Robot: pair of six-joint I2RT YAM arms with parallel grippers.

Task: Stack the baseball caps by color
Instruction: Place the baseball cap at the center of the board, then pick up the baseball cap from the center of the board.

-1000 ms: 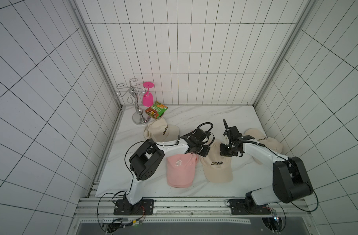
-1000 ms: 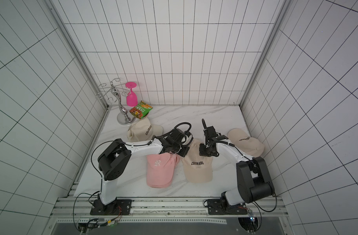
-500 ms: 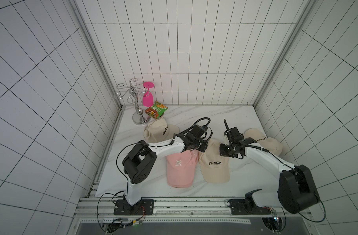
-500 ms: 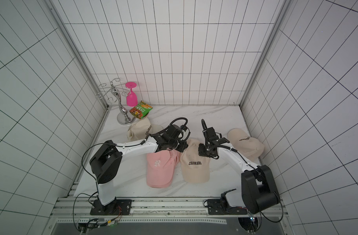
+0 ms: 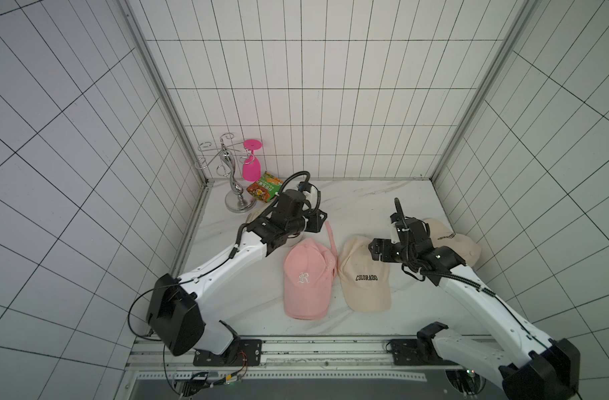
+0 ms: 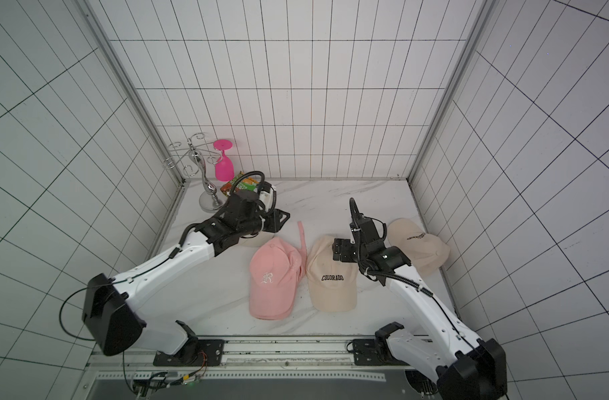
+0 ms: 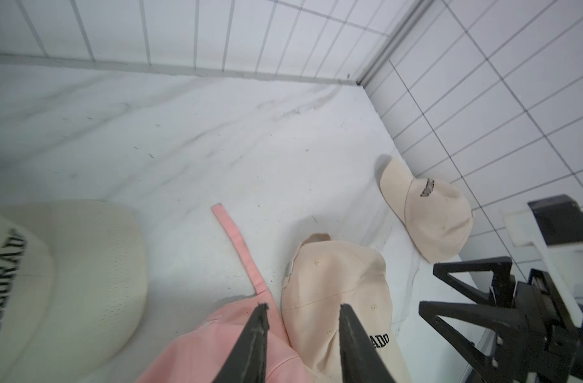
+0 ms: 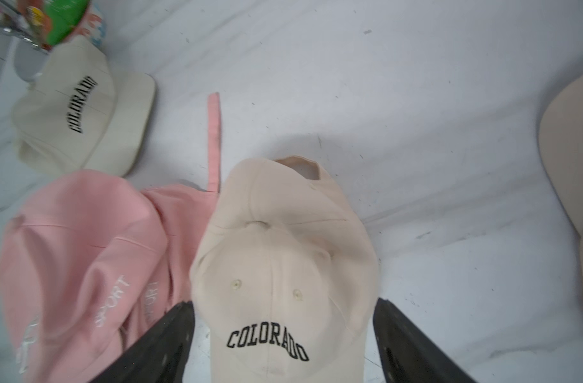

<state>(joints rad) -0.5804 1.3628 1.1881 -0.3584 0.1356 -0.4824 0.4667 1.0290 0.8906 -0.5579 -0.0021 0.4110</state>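
Observation:
A stack of pink caps (image 5: 306,277) (image 8: 84,248) lies at the front centre, its strap (image 5: 329,235) pointing back. Touching it on the right is a cream COLORADO cap (image 5: 365,280) (image 8: 283,265). Another cream cap (image 5: 448,239) lies by the right wall. A third cream cap (image 8: 81,106) (image 7: 68,265) sits at the back left, mostly under my left arm in both top views. My left gripper (image 5: 318,221) (image 7: 303,308) hovers behind the pink caps, open and holding nothing. My right gripper (image 5: 375,249) (image 8: 283,305) is wide open above the middle cream cap's crown.
A silver glass rack (image 5: 233,180) stands in the back left corner with a hot-pink goblet (image 5: 252,166) hanging on it and a snack packet (image 5: 265,187) beside its base. Tiled walls close in the left, back and right sides.
Both grippers went from shut to open. The left gripper has drawn back and left, away from the pink caps. The right gripper has let go of the middle cream cap and stays over it.

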